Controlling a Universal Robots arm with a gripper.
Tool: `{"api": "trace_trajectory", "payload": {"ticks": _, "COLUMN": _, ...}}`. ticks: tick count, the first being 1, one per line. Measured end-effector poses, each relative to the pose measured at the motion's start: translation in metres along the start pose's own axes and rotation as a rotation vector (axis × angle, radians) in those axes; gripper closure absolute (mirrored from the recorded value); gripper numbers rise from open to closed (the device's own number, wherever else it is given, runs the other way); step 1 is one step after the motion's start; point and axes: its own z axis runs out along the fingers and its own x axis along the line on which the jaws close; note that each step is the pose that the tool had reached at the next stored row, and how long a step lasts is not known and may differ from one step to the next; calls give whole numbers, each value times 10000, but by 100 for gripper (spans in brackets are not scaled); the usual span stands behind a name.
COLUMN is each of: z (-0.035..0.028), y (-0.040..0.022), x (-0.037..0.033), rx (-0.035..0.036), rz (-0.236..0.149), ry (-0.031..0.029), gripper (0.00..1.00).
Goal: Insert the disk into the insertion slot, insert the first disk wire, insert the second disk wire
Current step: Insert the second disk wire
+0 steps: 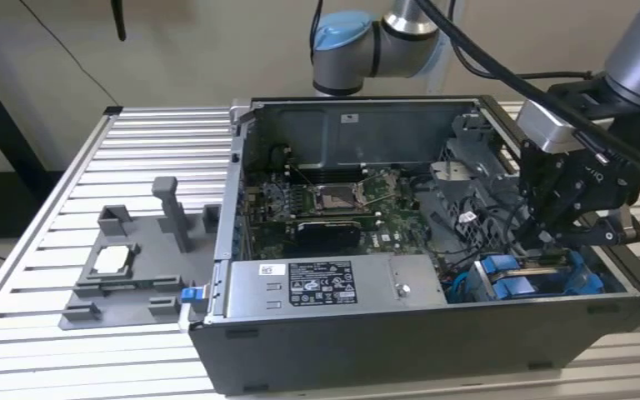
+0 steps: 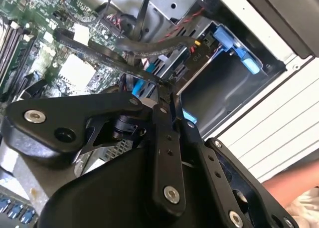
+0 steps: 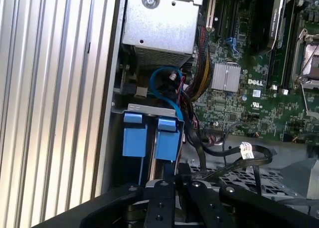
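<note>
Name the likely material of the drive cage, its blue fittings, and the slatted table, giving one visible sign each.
Insertion slot: dull grey sheet metal, thin folded edges. Blue fittings: plastic, uniformly bright with a moulded look. Slatted table: probably aluminium, pale silvery ribbed profiles.

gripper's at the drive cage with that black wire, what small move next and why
Probably a short, slow descent toward the dark grey metal drive cage. The gripper looks shut on the flat black cable and hangs just above the cage, where the blue plastic carrier tabs already sit, so the cable seems not yet plugged in.
</note>
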Motion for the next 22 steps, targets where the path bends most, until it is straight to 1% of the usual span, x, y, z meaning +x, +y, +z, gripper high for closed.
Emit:
{"api": "trace_trajectory", "payload": {"ticks": 4, "z": 1, "y": -5, "x": 1, "rx": 2, "rz": 64, "ry": -8, "gripper": 84}}
{"api": "trace_trajectory", "payload": {"ticks": 7, "z": 2, "y": -26, "x": 8, "rx": 8, "rz": 127, "ry": -30, "gripper": 84}}
{"api": "trace_trajectory", "payload": {"ticks": 9, "z": 3, "y": -42, "x": 19, "rx": -5, "rz": 134, "ry": -46, "gripper": 84}}
{"api": "trace_trajectory", "payload": {"ticks": 11, "z": 1, "y": -55, "x": 38, "rx": -72, "rz": 139, "ry": -61, "gripper": 84}}
{"api": "trace_trajectory", "payload": {"ticks": 13, "z": 2, "y": -59, "x": 54, "rx": -166, "rz": 151, "ry": -76, "gripper": 84}}
{"api": "trace_trajectory", "payload": {"ticks": 14, "z": 4, "y": -58, "x": 58, "rx": -178, "rz": 174, "ry": -81, "gripper": 84}}
{"api": "trace_trajectory", "payload": {"ticks": 18, "z": 19, "y": -75, "x": 64, "rx": -164, "rz": 311, "ry": -124, "gripper": 84}}
{"api": "trace_trajectory", "payload": {"ticks": 22, "z": 26, "y": -116, "x": 77, "rx": -156, "rz": 359, "ry": -171, "gripper": 84}}
